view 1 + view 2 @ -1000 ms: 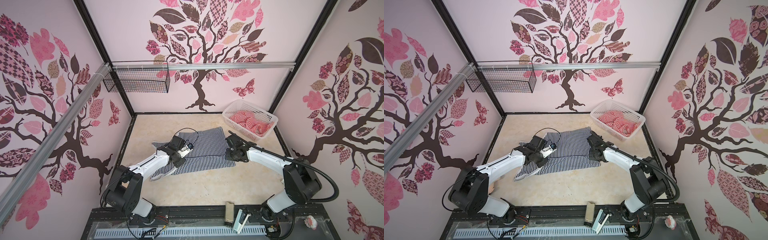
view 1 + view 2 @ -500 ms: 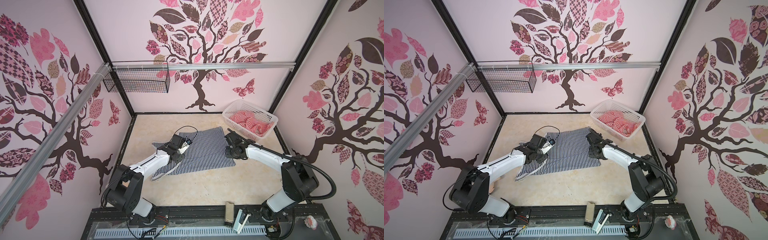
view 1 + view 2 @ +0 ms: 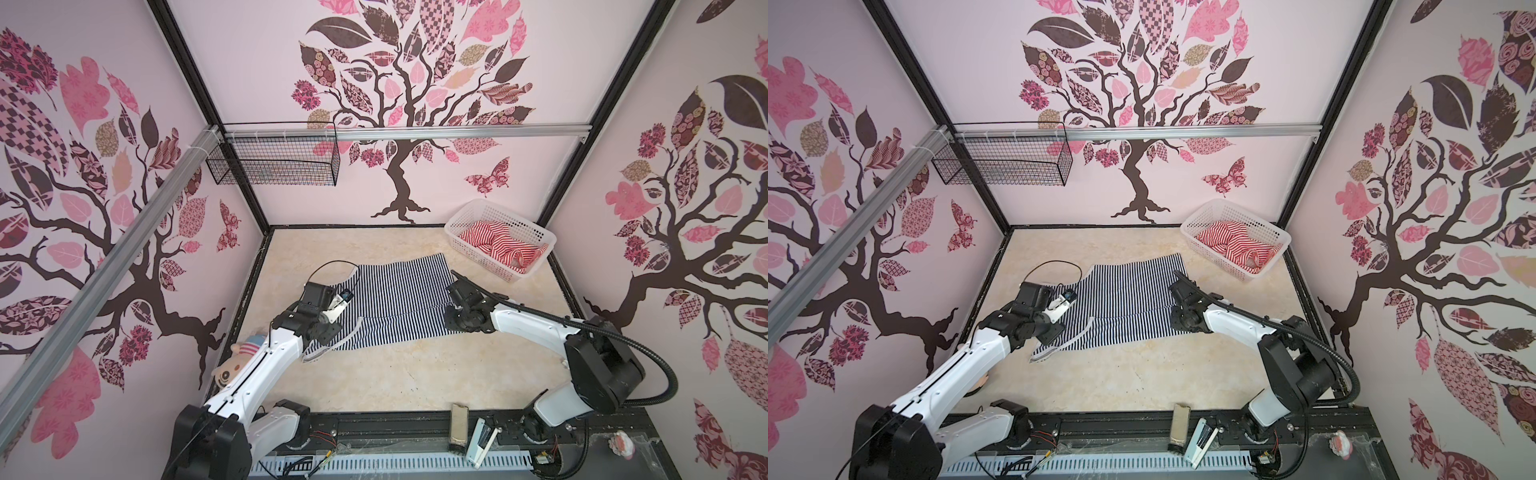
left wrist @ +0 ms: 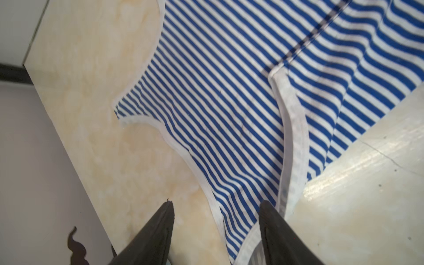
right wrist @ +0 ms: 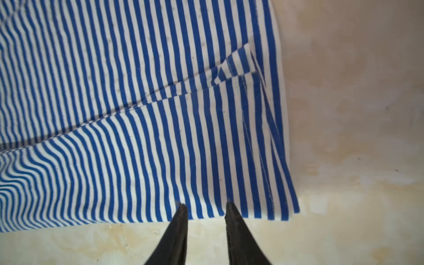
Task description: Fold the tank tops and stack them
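Left gripper (image 4: 216, 203) and right gripper (image 5: 205, 204) have released the navy top (image 3: 395, 303)

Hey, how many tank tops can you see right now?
2. The navy-striped top lies spread on the table between the two arms. The red-striped top is crumpled inside the white basket at the far right corner. Anything beneath it in the basket would be hidden.

Robot lab booth, pink walls (image 3: 270, 62) with tree decals (image 3: 399, 183), black frame posts (image 3: 193, 83), aluminium rail (image 3: 457, 132) across the middle, wire basket (image 3: 274, 164) upper left, arm mounting track (image 3: 395, 420) along the bottom edge
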`<state>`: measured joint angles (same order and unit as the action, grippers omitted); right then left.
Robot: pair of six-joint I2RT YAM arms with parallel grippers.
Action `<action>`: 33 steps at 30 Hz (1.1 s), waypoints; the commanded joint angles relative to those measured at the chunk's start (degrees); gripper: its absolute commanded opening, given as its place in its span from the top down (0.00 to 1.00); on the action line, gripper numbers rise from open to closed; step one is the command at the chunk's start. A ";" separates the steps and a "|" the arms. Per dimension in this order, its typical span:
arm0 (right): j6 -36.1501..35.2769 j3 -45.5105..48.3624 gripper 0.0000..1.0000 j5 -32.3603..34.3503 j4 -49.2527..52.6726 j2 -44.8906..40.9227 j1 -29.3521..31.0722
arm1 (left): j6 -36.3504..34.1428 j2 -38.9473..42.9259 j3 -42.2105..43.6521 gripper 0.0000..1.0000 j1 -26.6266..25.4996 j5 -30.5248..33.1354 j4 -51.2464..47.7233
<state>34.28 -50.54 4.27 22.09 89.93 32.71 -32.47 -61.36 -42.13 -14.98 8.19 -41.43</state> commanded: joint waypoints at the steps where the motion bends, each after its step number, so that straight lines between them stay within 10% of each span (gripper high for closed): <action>1: 0.43 -0.58 0.67 1.28 -1.20 3.60 -0.10 | -4.69 4.73 2.79 0.19 2.89 -4.61 -7.03; 3: 0.52 -1.05 0.67 2.12 -1.12 5.32 -0.10 | -6.69 7.16 4.70 0.02 3.47 -5.10 -8.58; 12: -0.07 0.18 0.65 5.12 -0.11 7.25 -0.73 | -11.70 9.85 10.49 0.02 3.65 0.29 -6.49; 33: -1.46 3.48 0.65 5.45 0.51 3.05 -4.32 | -16.18 9.49 10.33 0.20 3.65 -7.64 -12.35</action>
<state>33.06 -47.83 9.39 18.52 92.88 28.80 -48.16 -52.95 -31.07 -11.55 4.34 -51.94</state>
